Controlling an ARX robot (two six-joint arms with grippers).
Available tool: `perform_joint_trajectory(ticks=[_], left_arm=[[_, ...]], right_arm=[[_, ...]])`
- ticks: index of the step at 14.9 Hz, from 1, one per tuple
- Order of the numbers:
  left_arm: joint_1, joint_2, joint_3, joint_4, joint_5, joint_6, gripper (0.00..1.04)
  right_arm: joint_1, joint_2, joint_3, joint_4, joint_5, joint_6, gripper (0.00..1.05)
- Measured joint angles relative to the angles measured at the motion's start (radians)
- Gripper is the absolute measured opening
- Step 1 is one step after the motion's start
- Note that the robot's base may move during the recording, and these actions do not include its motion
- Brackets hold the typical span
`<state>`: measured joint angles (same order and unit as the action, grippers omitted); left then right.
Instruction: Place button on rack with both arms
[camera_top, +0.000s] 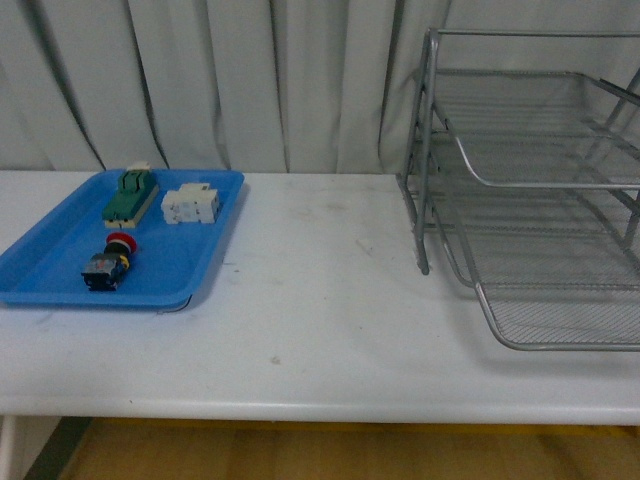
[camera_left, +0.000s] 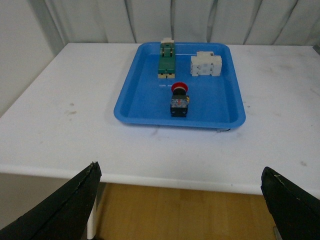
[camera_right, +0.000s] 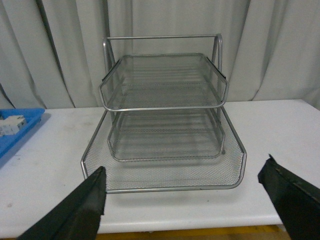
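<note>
The button (camera_top: 110, 263) (camera_left: 179, 99), with a red cap, yellow ring and dark body, lies on its side in the blue tray (camera_top: 40, 270) (camera_left: 140, 100) at the table's left. The silver wire-mesh rack (camera_top: 540, 200) (camera_right: 165, 125) stands at the right, its lowest tray pulled out toward me. Neither arm shows in the front view. My left gripper (camera_left: 181, 197) is open, back beyond the table's front edge and well short of the button. My right gripper (camera_right: 182, 197) is open too, facing the rack's lowest tray over the front edge, nothing between its fingers.
A green-topped block (camera_top: 130, 195) (camera_left: 167, 60) and a white block (camera_top: 190, 205) (camera_left: 206, 65) lie at the far end of the blue tray. White table (camera_top: 320, 300) spans between tray and rack. A grey curtain (camera_top: 250, 80) hangs behind. Wooden floor (camera_top: 330, 455) shows below the front edge.
</note>
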<state>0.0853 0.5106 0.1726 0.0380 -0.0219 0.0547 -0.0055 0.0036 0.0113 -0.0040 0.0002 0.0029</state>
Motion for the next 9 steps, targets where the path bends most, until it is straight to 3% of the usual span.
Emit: perform_joint_trajectory(ticks=[2,5,9], left_arm=[[0.040,0.360,0.086,0.185,0.103,0.035,0.98],[0.050,0.967,0.421,0.271,0.233,-0.011,0.98],[0.032,1.406,0.784,0.198,0.145,0.048,0.98]], right_arm=[[0.000,0.000,0.000,0.000,0.000,0.000,0.98],[0.000,0.000,0.000,0.000,0.000,0.000,0.98],[0.000,0.000,0.000,0.000,0.000,0.000,0.98]])
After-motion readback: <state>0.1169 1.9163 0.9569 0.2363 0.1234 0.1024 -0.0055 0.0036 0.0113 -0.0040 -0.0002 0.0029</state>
